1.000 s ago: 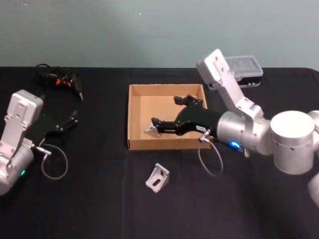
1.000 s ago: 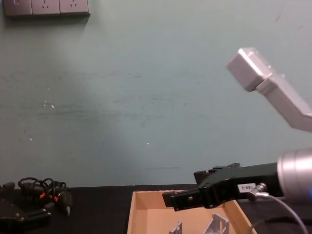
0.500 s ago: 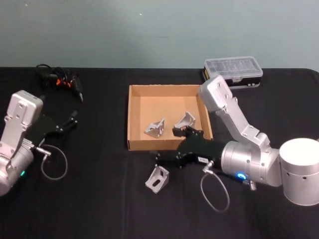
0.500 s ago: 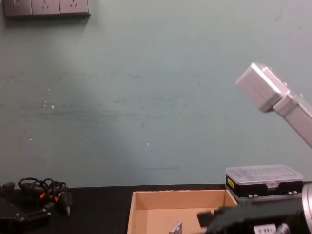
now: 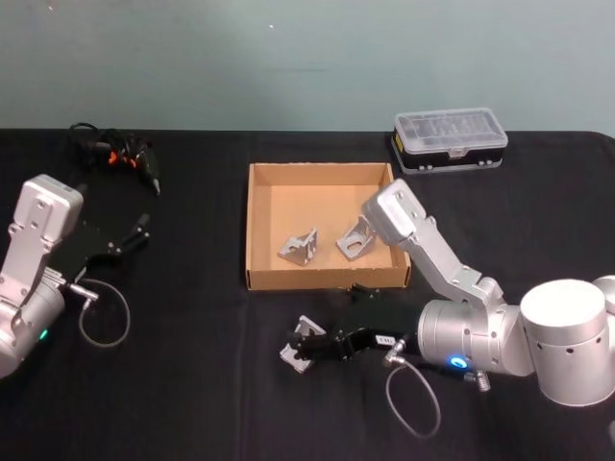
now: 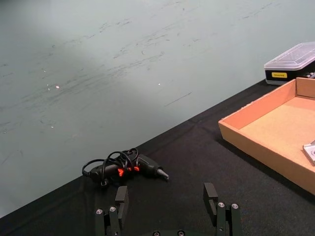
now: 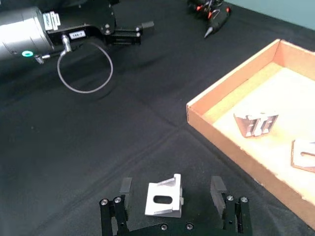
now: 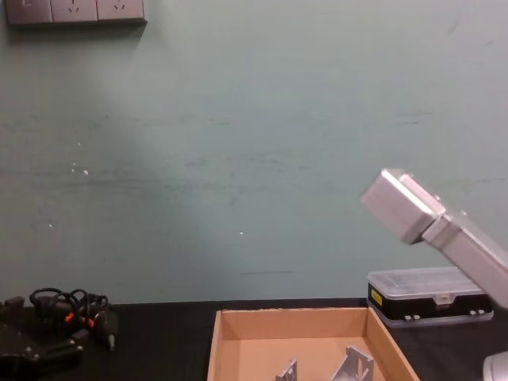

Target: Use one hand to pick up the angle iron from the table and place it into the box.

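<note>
A silver angle iron (image 7: 164,197) lies on the black table (image 5: 192,317) in front of the box. My right gripper (image 7: 171,192) is open and low over the table, one finger on each side of the iron, with gaps between. In the head view the same angle iron (image 5: 292,356) shows at the tip of my right gripper (image 5: 301,344). The tan cardboard box (image 5: 322,173) holds two more angle irons (image 5: 299,246) (image 5: 357,237). My left gripper (image 6: 167,196) is open and parked at the table's left side.
A black plastic case with a clear lid (image 5: 450,137) stands behind the box to the right. A black tool with looped black-and-orange cables (image 5: 120,154) lies at the back left. A cable loop (image 5: 104,312) hangs from the left arm.
My right gripper has drawn back out of the box, leaving a second angle iron inside, and has dropped to the table around the loose angle iron. The left arm has stayed still.
</note>
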Controlling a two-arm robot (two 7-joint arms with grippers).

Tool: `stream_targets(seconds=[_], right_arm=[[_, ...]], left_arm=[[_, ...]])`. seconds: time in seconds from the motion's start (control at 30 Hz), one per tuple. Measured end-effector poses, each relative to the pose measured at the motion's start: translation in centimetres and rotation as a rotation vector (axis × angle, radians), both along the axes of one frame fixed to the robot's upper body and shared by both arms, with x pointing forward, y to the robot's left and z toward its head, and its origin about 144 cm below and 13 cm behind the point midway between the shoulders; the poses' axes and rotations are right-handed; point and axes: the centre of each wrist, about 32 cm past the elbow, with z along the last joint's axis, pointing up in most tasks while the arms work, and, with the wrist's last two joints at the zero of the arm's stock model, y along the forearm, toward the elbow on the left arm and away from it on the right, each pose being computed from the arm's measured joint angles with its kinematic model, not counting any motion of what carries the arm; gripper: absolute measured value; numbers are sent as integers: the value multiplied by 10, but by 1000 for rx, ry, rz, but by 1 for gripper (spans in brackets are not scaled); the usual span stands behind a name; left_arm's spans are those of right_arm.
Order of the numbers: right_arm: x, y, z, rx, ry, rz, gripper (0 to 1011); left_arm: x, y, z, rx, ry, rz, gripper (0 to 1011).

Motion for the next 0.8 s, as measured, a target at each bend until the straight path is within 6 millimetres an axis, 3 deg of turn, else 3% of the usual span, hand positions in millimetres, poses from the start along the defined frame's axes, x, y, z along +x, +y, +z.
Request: stream_targets(seconds=[0.8], right_arm=[[7,7,-13,-25,25,17,1004]], left_arm=[[0,0,0,0,0,0,1000]])
